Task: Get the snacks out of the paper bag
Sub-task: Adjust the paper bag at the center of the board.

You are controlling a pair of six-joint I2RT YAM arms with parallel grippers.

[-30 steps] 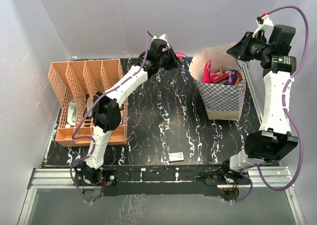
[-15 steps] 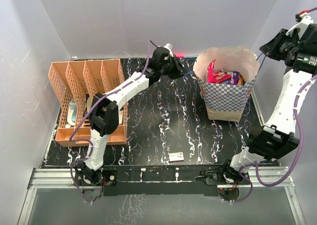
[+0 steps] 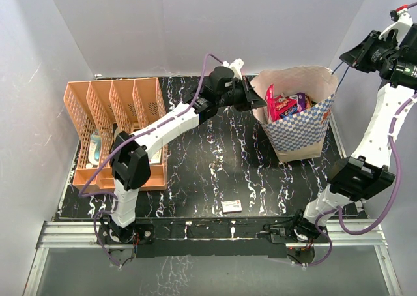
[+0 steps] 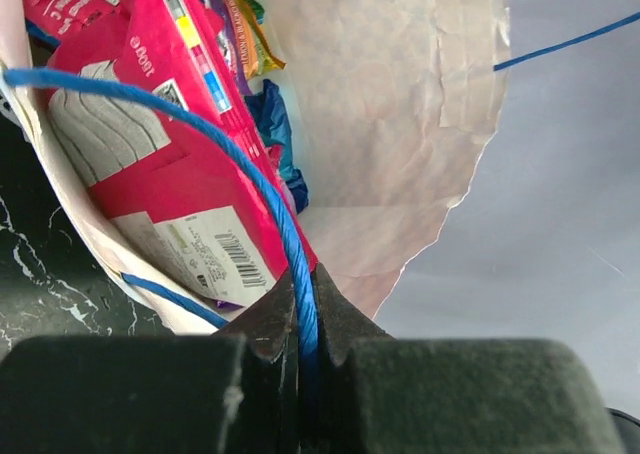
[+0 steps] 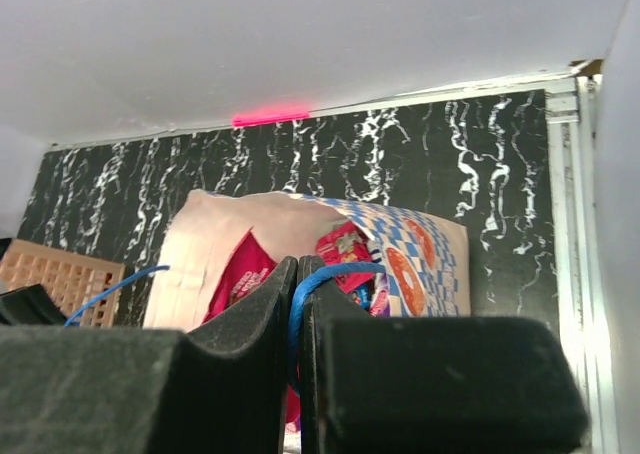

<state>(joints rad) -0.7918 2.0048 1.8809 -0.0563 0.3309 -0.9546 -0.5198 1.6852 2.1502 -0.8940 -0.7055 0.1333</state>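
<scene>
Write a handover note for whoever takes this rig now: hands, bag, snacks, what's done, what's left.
Left hand: shut on the bag's left cord handle.
Right hand: shut on the other cord handle, raised high.
Paper bag: far right of the table, mouth pulled open between both hands.
Snacks: all that show are inside it.
Done: bag opened. Left: lift every packet out.

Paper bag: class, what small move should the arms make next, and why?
Probably lift and tip the paper bag: both the left end effector and right end effector are shut on its blue cord handles, so neither can reach the snacks inside.
</scene>
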